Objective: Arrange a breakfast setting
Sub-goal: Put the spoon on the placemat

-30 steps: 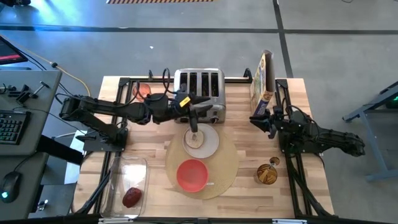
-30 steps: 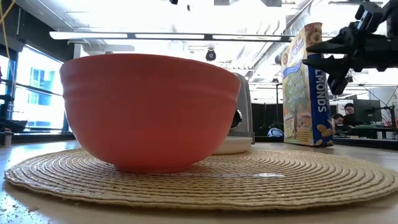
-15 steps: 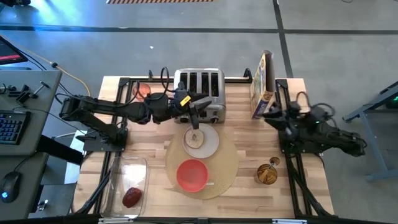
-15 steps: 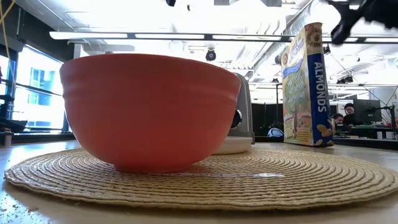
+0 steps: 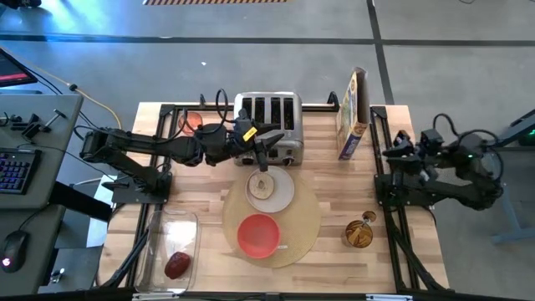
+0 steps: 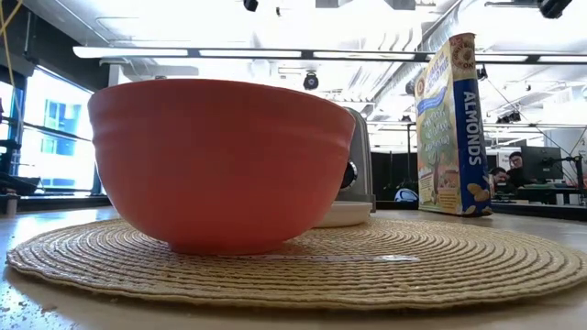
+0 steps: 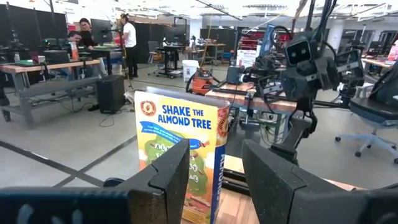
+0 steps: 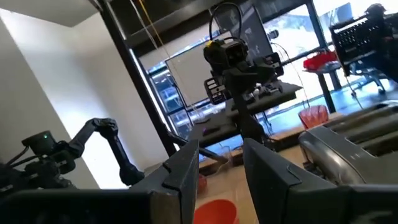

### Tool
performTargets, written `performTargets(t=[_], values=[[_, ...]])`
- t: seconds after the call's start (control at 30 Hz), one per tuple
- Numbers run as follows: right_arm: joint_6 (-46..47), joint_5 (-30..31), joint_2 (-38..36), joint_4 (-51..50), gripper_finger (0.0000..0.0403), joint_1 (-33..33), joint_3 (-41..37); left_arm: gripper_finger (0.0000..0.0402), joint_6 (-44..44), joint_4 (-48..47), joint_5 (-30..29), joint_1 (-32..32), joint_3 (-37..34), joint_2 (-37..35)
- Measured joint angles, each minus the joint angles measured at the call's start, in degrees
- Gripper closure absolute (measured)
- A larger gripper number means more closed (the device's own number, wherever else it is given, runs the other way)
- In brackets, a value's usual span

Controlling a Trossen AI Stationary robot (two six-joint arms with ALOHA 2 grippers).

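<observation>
The round tan placemat [image 5: 297,213] lies at the table's middle. On it stands the red bowl [image 5: 258,234], and a metal spoon [image 6: 385,258] lies beside the bowl. The small white plate [image 5: 280,194] overlaps the mat's far edge and carries the round toast slice [image 5: 262,187]. The dark red fruit [image 5: 176,265] lies in the clear tub at the near left. My left gripper [image 5: 266,152] hovers open and level above the toaster's near part, beyond the plate, with nothing between its fingers [image 7: 168,174]. My right gripper [image 5: 393,153] is open, raised at the table's right edge, holding nothing.
The silver toaster [image 5: 267,117] stands at the far middle and an almond carton [image 5: 353,104] at the far right. A jar [image 5: 360,233] sits near the right edge and the clear tub [image 5: 171,226] at the near left. People sit at desks beyond the table.
My right gripper has risen and drawn back from beside the almond carton toward the table's right edge, leaving the top of the low view. Nothing on the table has moved.
</observation>
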Motion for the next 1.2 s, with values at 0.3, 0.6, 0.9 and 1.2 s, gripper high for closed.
performTargets(t=[0.3,0.6,0.9,1.2], values=[[8.02,-0.26,7.43,-14.85,0.0292,0.00,10.28,0.0264,1.75,-0.02,-0.17,0.00,0.00,0.00],[11.44,-2.72,20.99,-41.17,0.0292,-0.02,20.79,0.0264,1.99,-0.87,-0.16,0.00,0.00,0.00],[13.21,-9.84,29.69,-51.37,0.0292,0.00,21.97,0.0264,1.81,-3.97,-0.14,0.78,-0.02,0.00],[14.05,-10.83,32.07,-55.02,0.0292,0.00,21.93,0.0264,1.56,-4.44,-0.12,1.51,-0.02,0.00]])
